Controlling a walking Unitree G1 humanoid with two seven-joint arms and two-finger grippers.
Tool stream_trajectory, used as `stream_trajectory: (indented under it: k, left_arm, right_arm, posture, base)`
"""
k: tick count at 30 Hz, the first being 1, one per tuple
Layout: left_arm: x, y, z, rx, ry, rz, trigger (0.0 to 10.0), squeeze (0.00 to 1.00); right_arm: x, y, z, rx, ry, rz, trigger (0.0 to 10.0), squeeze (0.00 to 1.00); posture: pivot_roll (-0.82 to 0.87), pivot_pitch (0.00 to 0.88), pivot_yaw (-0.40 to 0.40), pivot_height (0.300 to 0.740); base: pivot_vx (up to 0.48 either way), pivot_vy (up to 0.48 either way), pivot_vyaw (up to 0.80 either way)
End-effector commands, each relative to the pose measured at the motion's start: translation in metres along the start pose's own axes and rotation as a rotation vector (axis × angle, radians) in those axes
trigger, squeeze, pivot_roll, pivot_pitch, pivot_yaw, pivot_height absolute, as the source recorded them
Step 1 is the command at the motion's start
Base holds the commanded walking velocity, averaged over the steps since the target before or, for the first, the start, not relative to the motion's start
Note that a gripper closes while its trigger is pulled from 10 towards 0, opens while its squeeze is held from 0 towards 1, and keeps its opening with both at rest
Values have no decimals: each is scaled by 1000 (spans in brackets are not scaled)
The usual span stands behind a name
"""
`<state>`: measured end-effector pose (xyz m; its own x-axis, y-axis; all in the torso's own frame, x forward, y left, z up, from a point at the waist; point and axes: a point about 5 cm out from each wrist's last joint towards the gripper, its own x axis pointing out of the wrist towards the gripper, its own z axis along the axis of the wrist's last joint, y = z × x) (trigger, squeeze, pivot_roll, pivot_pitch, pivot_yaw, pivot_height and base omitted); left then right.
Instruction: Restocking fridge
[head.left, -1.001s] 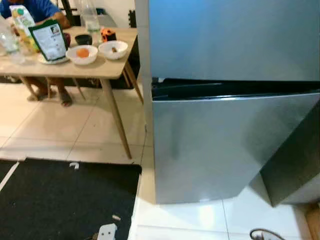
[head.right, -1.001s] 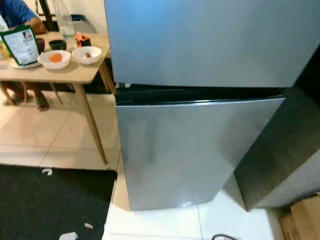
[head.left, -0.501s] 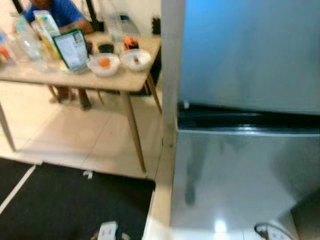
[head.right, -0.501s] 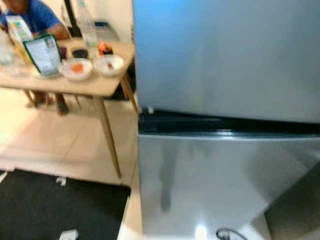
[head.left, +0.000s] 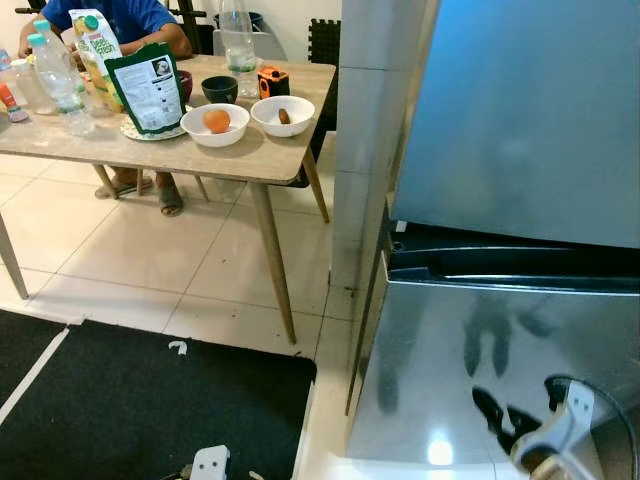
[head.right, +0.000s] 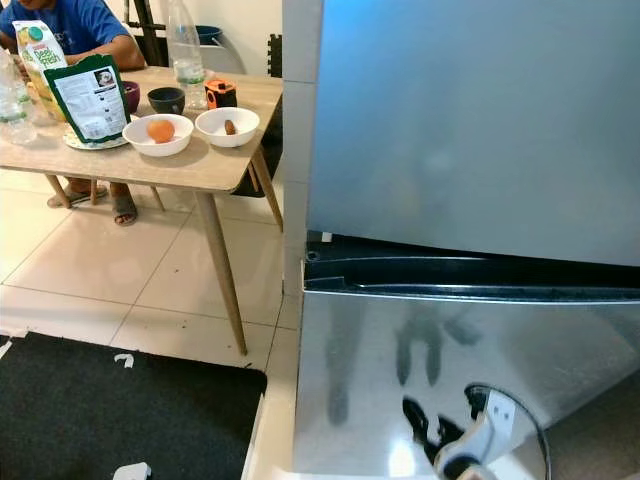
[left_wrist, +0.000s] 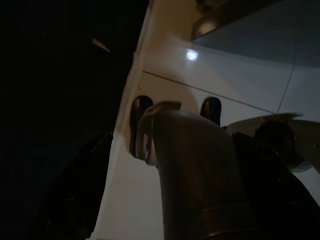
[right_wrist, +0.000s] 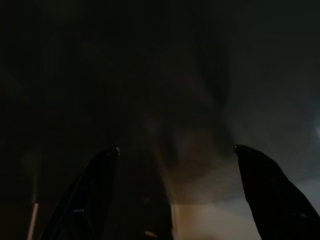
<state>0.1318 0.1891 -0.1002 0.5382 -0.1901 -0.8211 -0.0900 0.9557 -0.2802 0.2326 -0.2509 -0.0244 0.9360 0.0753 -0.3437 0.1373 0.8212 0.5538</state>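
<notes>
Tiled floor (head.left: 130, 260) | fridge (head.right: 470, 200) shut | table (head.left: 200, 155) leftward | right fingers (right_wrist: 100, 190) parted | left unclear

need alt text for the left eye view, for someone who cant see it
A closed two-door steel fridge stands on the right, with the right pincer low before its lower door. To its left, a wooden table holds two white bowls, bottles and a juice carton; a person sits behind.

Glossy metal fridge (head.right: 470, 150); pale wooden table (head.left: 200, 155), matt dark mat (head.left: 150, 400)
</notes>
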Motion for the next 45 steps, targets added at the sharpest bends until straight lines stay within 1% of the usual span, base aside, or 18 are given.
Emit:
stream_trajectory:
  k: [1, 2, 3, 4, 9, 14, 20, 21, 22, 23, 25, 29, 30, 31, 33, 36, 39, 45]
  left_arm:
    - [-1, -1, -8, -13, 21, 0, 10000, 0]
    - [-1, -1, -8, -13, 21, -1, 10000, 0]
    - [-1, -1, -8, -13, 21, -1, 10000, 0]
    - [-1, -1, -8, -13, 21, 0, 10000, 0]
    - [-1, -1, -8, -12, 22, -1, 10000, 0]
    - [-2, 0, -9, -11, 24, 2, 10000, 0]
    - [-2, 0, -9, -7, 29, -3, 10000, 0]
    - [-1, 0, -8, 4, 31, -6, 10000, 0]
    - [-1, 0, -6, 5, 27, -6, 10000, 0]
    - [-1, 0, -6, 5, 27, -6, 10000, 0]
    - [-1, -1, -5, 7, 21, -8, 10000, 0]
    - [-1, 0, -6, 28, 34, -13, 10000, 0]
    - [-1, 0, -6, 28, 34, -13, 10000, 0]
    - [-2, 1, -7, 34, 38, -13, 10000, 0]
    - [-2, 1, -6, 39, 36, -15, 10000, 0]
    - [-2, 1, -5, 41, 31, -17, 10000, 0]
    - [-2, 2, -6, 41, 31, -15, 10000, 0]
    - [-3, 2, -10, 46, 42, -18, 10000, 0]
  right_arm:
    - [5, 3, 13, 14, -61, 18, 10000, 0]
    - [8, 6, 18, 14, -83, 26, 10000, 0]
    - [8, 6, 18, 14, -83, 26, 10000, 0]
    - [16, 13, 30, 21, -135, 46, 10000, 0]
    - [22, 20, 43, 18, -175, 69, 10000, 0]
    - [24, 20, 43, 12, -165, 64, 10000, 0]
    - [21, 15, 28, -41, -65, -3, 10000, 0]
    - [11, 4, 7, -103, 62, -87, 10000, 0]
    - [3, -4, -6, -127, 127, -133, 10000, 0]
    - [3, -4, -6, -127, 127, -133, 10000, 0]
    - [-13, -17, -25, -145, 212, -201, 10000, 0]
    - [-40, -34, -52, -141, 311, -296, 10000, 0]
    - [-40, -34, -52, -141, 311, -296, 10000, 0]
    - [-45, -37, -57, -141, 329, -315, 10000, 0]
    - [-62, -45, -73, -162, 401, -372, 10000, 0]
    - [-80, -51, -88, -202, 482, -417, 10000, 0]
    - [-86, -54, -93, -212, 505, -432, 10000, 0]
    - [-87, -54, -94, -219, 503, -441, 10000, 0]
  posture:
    - [-46, 73, -24, 740]
    - [-44, 74, -26, 740]
    - [-44, 74, -26, 740]
    - [-43, 74, -25, 740]
    - [-39, 71, -28, 740]
    - [-38, 67, -32, 740]
    - [-38, 62, -28, 740]
    - [-29, 60, -31, 740]
    - [-29, 60, -31, 740]
    - [-29, 60, -31, 740]
    - [-17, 71, -28, 740]
    - [-10, 87, -13, 740]
    - [-10, 87, -13, 740]
    - [-10, 89, -13, 740]
    - [-8, 94, -10, 740]
    - [2, 118, -11, 740]
    - [3, 123, -9, 740]
    - [-1, 128, -1, 740]
  base:
    - [0, 0, 0]
    - [0, 0, 0]
    - [0, 0, 0]
    - [0, 0, 0]
    - [0, 0, 0]
    - [0, 0, 0]
    - [0, 0, 0]
    - [0, 0, 0]
    - [0, 0, 0]
    - [0, 0, 0]
    - [0, 0, 0]
    - [0, 0, 0]
    - [0, 0, 0]
    - [0, 0, 0]
    - [0, 0, 0]
    - [0, 0, 0]
    - [0, 0, 0]
    - [0, 0, 0]
